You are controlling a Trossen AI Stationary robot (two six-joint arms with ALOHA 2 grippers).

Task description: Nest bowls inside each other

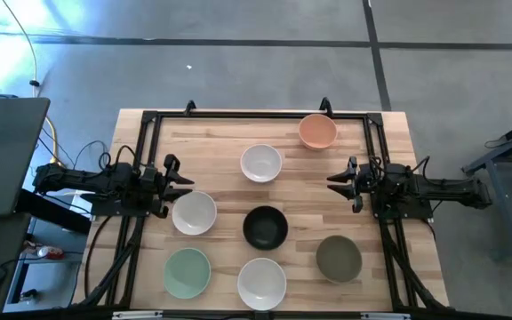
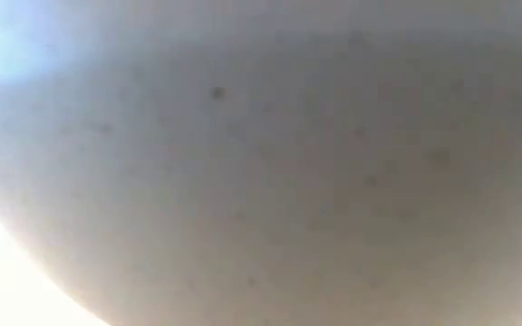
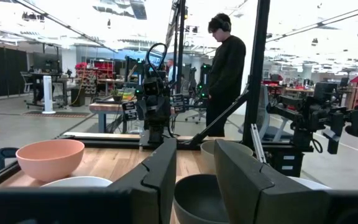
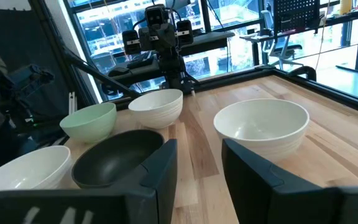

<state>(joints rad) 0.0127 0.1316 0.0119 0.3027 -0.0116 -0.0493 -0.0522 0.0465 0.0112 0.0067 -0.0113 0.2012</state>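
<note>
The left gripper (image 1: 188, 181) and right gripper (image 1: 331, 181) are held open (nothing grasped), with seven bowls (image 1: 265, 227) spread between them on the tabletop (image 1: 220, 142).

The left dark two-finger gripper (image 1: 185, 183) was held level at the left edge of the table, its jaws parted and empty, pointing inward toward its counterpart. The right dark two-finger gripper (image 1: 334, 182) sat opposite at the right edge, likewise level, jaws parted and empty. Both dark six-joint arms were folded back over their bases, well apart from each other.
</note>
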